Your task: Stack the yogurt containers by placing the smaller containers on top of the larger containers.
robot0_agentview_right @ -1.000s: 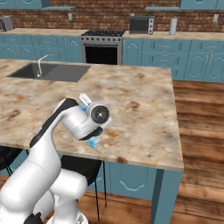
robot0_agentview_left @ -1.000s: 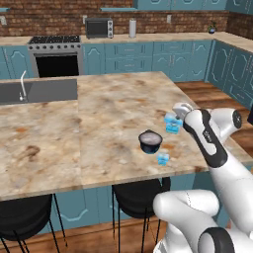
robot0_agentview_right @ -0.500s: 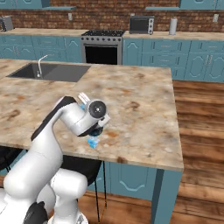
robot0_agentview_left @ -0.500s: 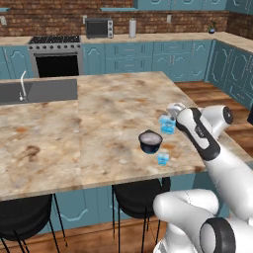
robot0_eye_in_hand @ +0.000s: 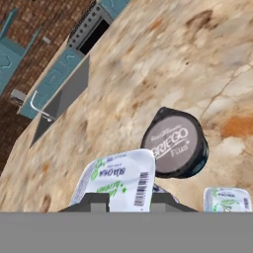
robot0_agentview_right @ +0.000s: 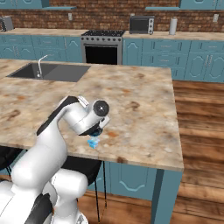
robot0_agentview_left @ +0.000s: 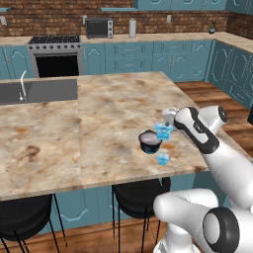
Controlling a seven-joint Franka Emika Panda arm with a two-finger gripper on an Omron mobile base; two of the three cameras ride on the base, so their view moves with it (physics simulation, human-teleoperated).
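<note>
The jaws are clenched on a small light-blue yogurt cup (robot0_agentview_left: pixel 163 131), held well above the tabletop (robot0_agentview_left: pixel 99 123) beside the dark tub (robot0_agentview_left: pixel 149 141), to its right. A second blue cup (robot0_agentview_left: pixel 162 158) stands nearer, by the tabletop's near edge.

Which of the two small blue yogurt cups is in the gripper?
The yogurt cup beside the dark tub, lifted off the counter in the gripper. The other cup sits near the counter's edge.

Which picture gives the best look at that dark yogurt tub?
The hand view: the tub is close, its printed lid readable. The left base view shows it small on the counter; in the right base view the arm covers it.
</note>
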